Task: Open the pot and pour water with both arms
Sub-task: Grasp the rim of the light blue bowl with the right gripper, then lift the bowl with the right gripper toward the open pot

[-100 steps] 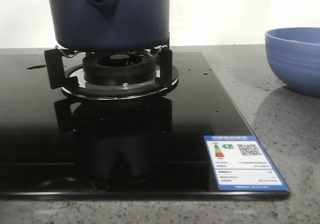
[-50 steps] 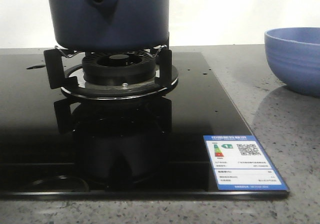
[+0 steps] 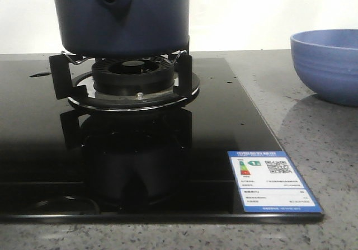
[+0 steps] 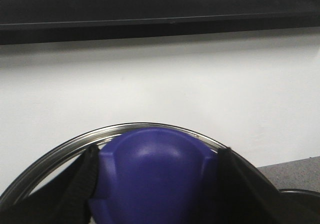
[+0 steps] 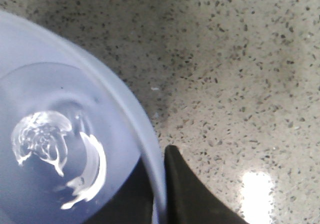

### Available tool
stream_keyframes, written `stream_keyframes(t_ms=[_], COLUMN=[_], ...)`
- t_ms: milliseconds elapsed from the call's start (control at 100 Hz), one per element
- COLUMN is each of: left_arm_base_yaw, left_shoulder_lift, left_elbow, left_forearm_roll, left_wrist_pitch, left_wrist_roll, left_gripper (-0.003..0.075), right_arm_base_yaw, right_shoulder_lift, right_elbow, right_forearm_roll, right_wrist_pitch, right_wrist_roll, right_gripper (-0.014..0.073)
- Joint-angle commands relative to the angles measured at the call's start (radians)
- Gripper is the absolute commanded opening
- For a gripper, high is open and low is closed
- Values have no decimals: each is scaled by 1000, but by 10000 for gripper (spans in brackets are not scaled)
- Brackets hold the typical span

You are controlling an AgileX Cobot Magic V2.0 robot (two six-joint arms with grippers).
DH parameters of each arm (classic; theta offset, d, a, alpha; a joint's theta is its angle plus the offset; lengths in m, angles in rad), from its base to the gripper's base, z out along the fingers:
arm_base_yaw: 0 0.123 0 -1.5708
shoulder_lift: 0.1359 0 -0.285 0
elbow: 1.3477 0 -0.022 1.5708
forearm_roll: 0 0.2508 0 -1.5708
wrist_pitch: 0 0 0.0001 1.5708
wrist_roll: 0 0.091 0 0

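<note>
Sitting on the burner grate (image 3: 126, 74) of the black hob (image 3: 140, 144): pot (image 3: 120, 15), dark navy | left claw (image 4: 155, 184) clenched on a blue knob (image 4: 150, 179), likely the lid's, metal rim behind | right claw (image 5: 160, 184) pinching the light-blue bowl (image 3: 327, 65) rim, water inside | bowl on speckled surface (image 3: 319, 149), right of hob

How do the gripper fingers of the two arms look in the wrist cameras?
Only the fingers show. The left gripper has two black fingers with a matte, slightly textured surface. The right gripper has smooth black fingers tapering to a point. No cables or markings are visible.
</note>
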Motion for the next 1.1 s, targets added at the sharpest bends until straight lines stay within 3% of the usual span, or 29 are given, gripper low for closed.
stream_keyframes(t_ms=[0,490,830,1090], left_arm_base_yaw=[3,24,192,206], left_shoulder_lift=[-30,1,3,3], left_elbow=[-38,-38,-36,-36], left_forearm_roll=[-4,0,-4,-4], left_wrist_pitch=[-100,-100,-38,-33], left_wrist_roll=[-1,-1,-1,-1], left_gripper=[326,326,326,326], right_arm_base_yaw=[-2,123,337,470], right_shoulder_lift=[-43,-26,113,224], right_elbow=[-62,-476,-774,-937], right_forearm_roll=[42,42,51,116], right_wrist_pitch=[21,217,213,98], right_wrist_roll=[-1,80,157,162], right_gripper=[-59,-58,-58,-58])
